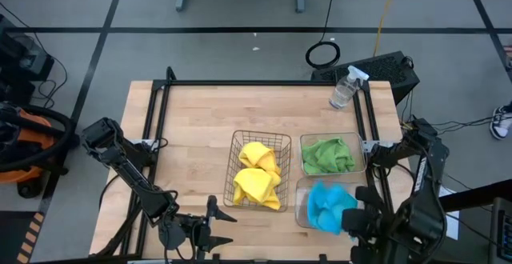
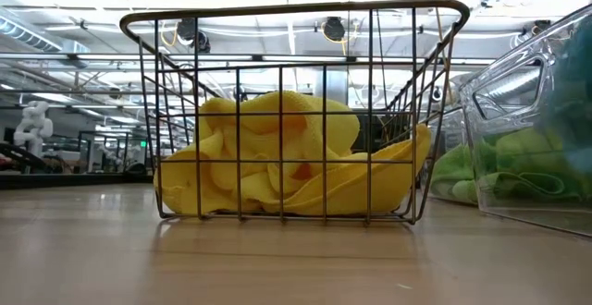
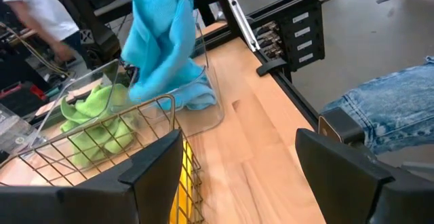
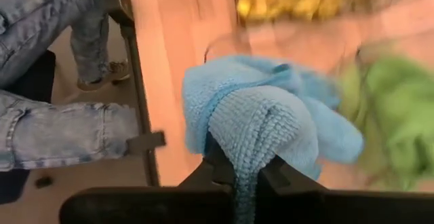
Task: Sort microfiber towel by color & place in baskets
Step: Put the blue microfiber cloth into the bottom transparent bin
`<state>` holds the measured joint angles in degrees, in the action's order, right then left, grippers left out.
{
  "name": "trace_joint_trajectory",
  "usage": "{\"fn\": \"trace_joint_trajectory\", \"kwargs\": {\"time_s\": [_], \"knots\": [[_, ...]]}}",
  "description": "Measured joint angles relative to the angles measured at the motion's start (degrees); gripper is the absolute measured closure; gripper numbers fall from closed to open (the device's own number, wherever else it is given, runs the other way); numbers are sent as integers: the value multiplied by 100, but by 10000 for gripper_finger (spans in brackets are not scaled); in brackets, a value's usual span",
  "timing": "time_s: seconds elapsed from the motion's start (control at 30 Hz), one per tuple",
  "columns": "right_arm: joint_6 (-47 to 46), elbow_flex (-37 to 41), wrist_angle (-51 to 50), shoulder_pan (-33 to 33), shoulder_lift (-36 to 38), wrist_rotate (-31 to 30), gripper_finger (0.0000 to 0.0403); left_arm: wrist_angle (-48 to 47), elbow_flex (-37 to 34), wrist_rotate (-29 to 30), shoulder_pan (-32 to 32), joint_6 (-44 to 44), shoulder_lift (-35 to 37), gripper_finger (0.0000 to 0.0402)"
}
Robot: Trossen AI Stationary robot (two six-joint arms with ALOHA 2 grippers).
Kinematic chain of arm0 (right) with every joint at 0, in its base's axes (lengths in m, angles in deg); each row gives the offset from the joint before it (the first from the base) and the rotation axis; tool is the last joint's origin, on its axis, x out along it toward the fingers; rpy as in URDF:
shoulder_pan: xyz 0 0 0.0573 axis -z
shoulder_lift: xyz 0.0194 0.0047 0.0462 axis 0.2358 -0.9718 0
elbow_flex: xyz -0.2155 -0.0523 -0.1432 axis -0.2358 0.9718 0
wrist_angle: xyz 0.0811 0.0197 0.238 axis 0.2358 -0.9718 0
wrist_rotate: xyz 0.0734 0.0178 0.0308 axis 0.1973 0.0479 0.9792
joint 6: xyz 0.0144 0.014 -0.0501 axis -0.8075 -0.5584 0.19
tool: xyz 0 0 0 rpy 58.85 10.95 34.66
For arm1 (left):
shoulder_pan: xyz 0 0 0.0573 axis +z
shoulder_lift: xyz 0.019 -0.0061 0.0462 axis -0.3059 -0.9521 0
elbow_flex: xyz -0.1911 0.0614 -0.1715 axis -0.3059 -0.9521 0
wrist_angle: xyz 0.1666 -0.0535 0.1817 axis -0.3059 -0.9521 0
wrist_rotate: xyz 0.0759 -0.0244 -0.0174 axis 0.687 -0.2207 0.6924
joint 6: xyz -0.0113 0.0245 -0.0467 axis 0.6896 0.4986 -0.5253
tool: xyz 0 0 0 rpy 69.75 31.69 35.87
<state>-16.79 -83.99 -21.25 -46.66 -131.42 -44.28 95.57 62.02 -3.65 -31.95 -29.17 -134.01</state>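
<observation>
A blue towel [image 1: 326,204] hangs over the near clear tub [image 1: 302,208], with my right gripper [image 1: 352,222] shut on it. In the left wrist view the blue towel [image 3: 159,41] drops from above into this tub [image 3: 213,105]. The far clear tub [image 1: 358,148] holds green towels [image 1: 326,154]. Yellow towels [image 1: 258,176] lie heaped in the wire basket [image 1: 236,148], also seen in the low view [image 2: 277,157]. My left gripper [image 1: 214,220] waits open near the table's near edge, left of the wire basket. My right gripper [image 4: 247,173] pinches a bunched fold of the blue towel [image 4: 256,132] between its two fingers, coming from above. The towel hangs below the fingers, and its lower end [image 3: 196,98] rests inside the near clear tub. How many layers are in the pinch I cannot tell.
A clear spray bottle [image 1: 346,88] stands at the table's far right corner. A dark frame [image 1: 264,82] runs along the table's far and side edges. A person in jeans [image 3: 386,108] sits close by the table's near side. Bare wood lies left of the wire basket.
</observation>
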Motion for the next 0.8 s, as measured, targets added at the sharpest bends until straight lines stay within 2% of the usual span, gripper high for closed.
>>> {"fn": "trace_joint_trajectory", "kwargs": {"time_s": [0.2,0.37,0.57,0.8], "knots": [[851,-329,-8,239,0,-324,402,-1,0,0,0,17,0,112],[1068,-247,-9,370,0,-590,402,-3,0,-12,-2,15,0,112],[719,444,-9,451,0,-606,402,-2,0,-39,-2,15,0,112],[210,1683,63,449,0,-417,397,-3,0,-39,-2,12,0,112]]}}
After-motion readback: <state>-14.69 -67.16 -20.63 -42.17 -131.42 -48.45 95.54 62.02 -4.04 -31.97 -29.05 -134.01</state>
